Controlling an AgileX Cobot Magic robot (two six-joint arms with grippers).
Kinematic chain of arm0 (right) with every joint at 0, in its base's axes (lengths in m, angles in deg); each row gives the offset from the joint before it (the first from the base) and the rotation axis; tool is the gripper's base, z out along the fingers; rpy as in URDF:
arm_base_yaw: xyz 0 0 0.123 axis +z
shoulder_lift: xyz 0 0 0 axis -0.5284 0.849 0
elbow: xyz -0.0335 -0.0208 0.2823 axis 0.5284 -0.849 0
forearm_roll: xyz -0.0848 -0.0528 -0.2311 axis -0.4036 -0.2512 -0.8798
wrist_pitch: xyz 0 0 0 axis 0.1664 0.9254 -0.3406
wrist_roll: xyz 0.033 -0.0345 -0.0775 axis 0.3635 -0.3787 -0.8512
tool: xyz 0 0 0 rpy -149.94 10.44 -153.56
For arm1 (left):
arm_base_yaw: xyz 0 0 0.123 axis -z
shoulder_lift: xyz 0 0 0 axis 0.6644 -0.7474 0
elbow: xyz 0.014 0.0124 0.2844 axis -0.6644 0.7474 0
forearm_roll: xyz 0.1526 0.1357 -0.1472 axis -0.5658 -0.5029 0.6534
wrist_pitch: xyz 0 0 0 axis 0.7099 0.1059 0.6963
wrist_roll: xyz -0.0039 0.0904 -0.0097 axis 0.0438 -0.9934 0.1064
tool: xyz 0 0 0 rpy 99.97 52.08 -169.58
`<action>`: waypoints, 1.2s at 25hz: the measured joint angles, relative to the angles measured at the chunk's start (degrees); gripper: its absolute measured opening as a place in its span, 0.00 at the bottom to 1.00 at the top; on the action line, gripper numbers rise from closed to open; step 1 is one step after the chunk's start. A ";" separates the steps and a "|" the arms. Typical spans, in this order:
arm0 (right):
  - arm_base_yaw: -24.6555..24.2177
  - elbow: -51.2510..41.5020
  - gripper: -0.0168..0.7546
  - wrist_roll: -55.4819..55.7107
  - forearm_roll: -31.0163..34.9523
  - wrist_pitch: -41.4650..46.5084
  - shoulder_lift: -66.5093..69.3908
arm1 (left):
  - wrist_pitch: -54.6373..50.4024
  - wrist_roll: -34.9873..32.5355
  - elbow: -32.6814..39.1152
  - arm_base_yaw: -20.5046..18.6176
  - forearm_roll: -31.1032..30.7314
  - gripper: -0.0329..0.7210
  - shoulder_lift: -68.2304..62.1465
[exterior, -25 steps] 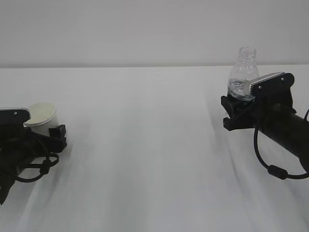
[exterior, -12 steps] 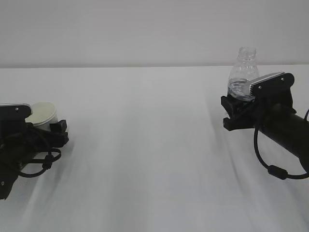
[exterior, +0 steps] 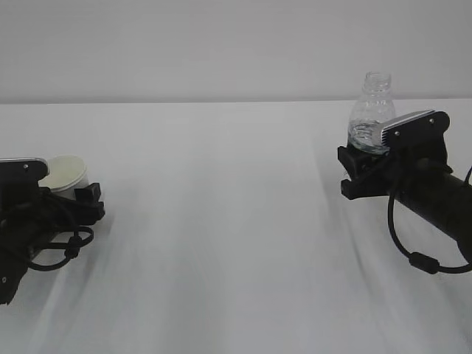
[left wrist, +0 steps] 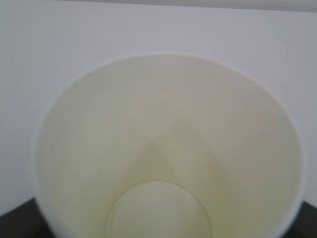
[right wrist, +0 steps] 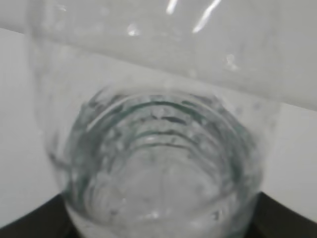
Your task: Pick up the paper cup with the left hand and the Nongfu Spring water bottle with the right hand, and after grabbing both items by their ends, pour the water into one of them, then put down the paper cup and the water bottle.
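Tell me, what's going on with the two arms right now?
Left gripper around the cup, grip unclear. Right gripper around the bottle, bottle upright. Cup looks empty inside. Nothing between them on the table.

The table (exterior: 221, 221) runs back to a wall (exterior: 221, 44) behind it. Far left, near the front, the cup (exterior: 66, 175) stands upright on the table, with the left hand (exterior: 70, 200) low on the table just in front of it and reaching around its base. Far right and a little further back, the bottle (exterior: 371, 110) stands upright, mouth up, rising above the right hand (exterior: 361, 173), which comes in from the right edge and sits around its lower part. Water (right wrist: 163, 198) lies in the bottom of the bottle. Cup and bottle are well apart, with bare table between them.
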 joint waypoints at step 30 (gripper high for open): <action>0.00 0.00 0.56 0.00 0.00 0.00 0.00 | 0.13 0.00 0.00 0.00 -7.21 0.65 0.00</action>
